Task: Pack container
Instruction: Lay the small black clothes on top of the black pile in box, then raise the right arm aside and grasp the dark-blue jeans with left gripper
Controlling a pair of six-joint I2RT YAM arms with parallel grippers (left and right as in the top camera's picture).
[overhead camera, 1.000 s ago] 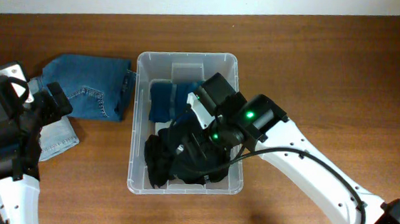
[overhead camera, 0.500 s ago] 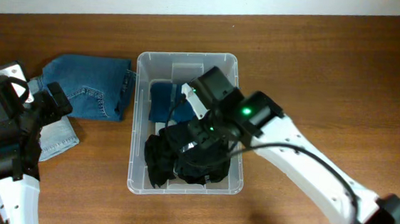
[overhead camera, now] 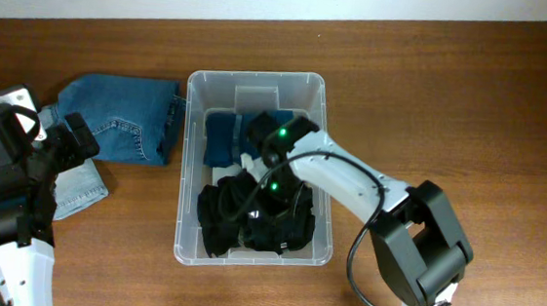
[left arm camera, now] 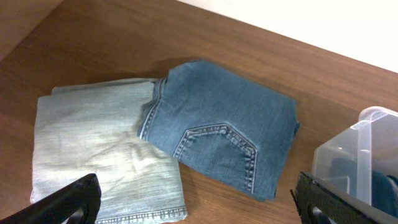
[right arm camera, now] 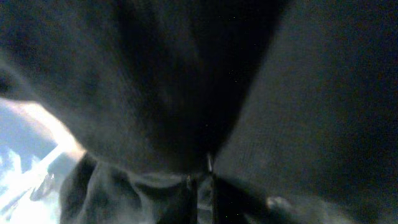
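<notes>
R gripper (overhead camera: 267,184) deeper in container (overhead camera: 186,166) — black cloth (overhead camera: 219,222) over it, grip unclear; L gripper (left arm camera: 196,202) agape

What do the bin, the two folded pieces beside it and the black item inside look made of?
Container: clear glossy hard plastic; table shows through its walls. Dark blue piece: denim, with stitched pocket. Pale piece: likely faded denim, hemmed edge. Black garment: soft matte cloth, crumpled; weave unclear.

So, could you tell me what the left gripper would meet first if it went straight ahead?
The left gripper would probably meet the folded dark blue jeans first, though depth is hard to judge.
</notes>
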